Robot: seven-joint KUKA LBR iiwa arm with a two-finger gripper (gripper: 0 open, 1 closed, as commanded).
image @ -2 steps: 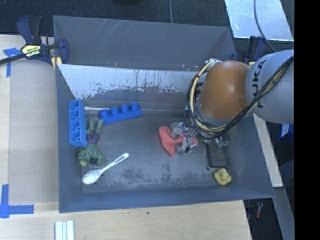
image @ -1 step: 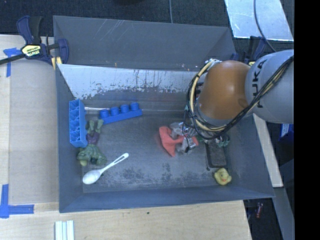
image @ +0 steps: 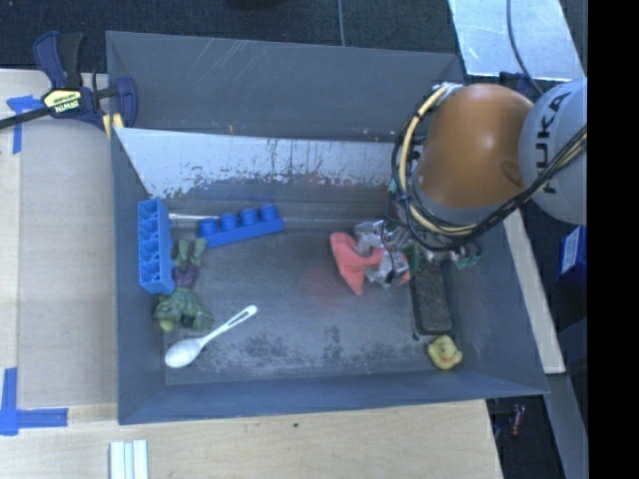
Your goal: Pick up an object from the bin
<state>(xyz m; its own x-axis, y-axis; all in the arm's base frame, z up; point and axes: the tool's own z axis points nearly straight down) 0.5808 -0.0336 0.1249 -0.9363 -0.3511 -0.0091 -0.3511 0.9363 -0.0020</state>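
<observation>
My gripper (image: 383, 254) is low in the right half of the bin, under the arm's orange cover. It sits against the right side of a red, crumpled-looking soft thing (image: 348, 258) that lies on the bin floor right of centre. Part of that red thing is hidden behind the gripper. A flat black rectangular block (image: 431, 299) lies just below and right of the gripper. A small yellow thing (image: 443, 352) rests by the bin's front right corner.
At the left lie a blue ridged block (image: 153, 245), a blue studded brick (image: 240, 225), a green figure (image: 181, 307) and a white plastic spoon (image: 209, 337). The arm comes in over the right wall.
</observation>
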